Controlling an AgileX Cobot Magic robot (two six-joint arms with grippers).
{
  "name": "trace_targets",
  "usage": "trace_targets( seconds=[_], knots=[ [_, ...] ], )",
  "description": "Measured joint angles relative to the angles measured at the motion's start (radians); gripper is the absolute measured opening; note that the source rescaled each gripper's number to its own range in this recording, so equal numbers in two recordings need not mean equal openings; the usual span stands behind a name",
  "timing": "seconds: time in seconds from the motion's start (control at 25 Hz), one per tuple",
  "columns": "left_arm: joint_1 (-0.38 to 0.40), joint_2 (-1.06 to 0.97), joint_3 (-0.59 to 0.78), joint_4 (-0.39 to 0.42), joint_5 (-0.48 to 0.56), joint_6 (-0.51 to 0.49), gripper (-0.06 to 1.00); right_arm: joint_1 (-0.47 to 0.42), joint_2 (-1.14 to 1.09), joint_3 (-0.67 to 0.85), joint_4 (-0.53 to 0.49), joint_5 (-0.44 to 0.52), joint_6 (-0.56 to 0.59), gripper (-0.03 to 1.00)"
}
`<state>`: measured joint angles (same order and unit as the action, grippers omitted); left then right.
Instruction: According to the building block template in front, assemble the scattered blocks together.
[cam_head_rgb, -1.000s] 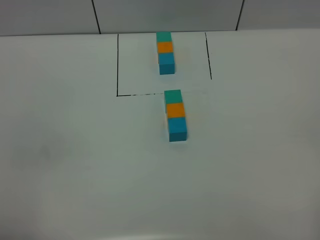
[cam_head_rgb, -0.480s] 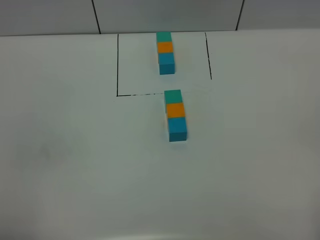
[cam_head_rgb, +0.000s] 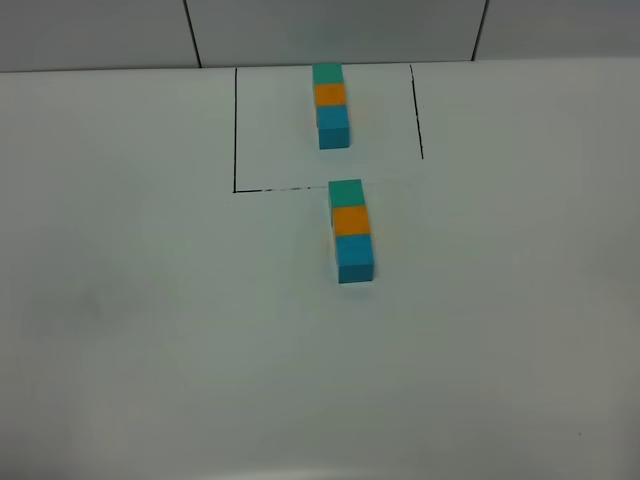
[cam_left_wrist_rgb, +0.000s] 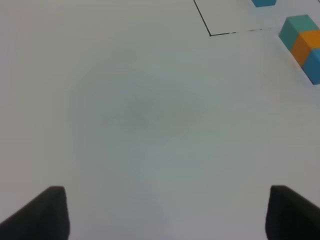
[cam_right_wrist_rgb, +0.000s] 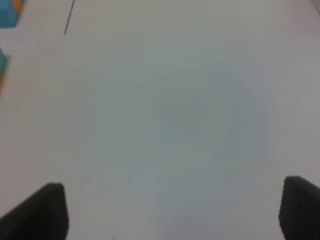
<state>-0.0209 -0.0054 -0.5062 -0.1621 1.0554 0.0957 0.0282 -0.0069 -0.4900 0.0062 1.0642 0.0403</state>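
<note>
The template (cam_head_rgb: 331, 104), a joined teal-green, orange and blue row, lies at the back inside a thin black-lined rectangle (cam_head_rgb: 235, 130). Just in front of that frame the three loose cubes stand touching in one row: teal-green (cam_head_rgb: 346, 193) farthest back, orange (cam_head_rgb: 351, 220) in the middle, blue (cam_head_rgb: 355, 258) nearest. This row also shows in the left wrist view (cam_left_wrist_rgb: 303, 45). Neither gripper shows in the exterior high view. My left gripper (cam_left_wrist_rgb: 162, 212) is open and empty above bare table. My right gripper (cam_right_wrist_rgb: 175, 210) is open and empty above bare table.
The white table (cam_head_rgb: 150, 330) bears only the two block rows and the black lines. A tiled wall (cam_head_rgb: 330, 30) stands behind the table's far edge. A pale strip runs along the near edge (cam_head_rgb: 300, 474).
</note>
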Motion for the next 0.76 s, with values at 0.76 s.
trace_targets(
  seconds=[0.76],
  knots=[
    [0.0,0.0,0.0,0.0,0.0,0.0,0.79,0.0,0.0,0.0,0.001,-0.002,0.0,0.72]
  ],
)
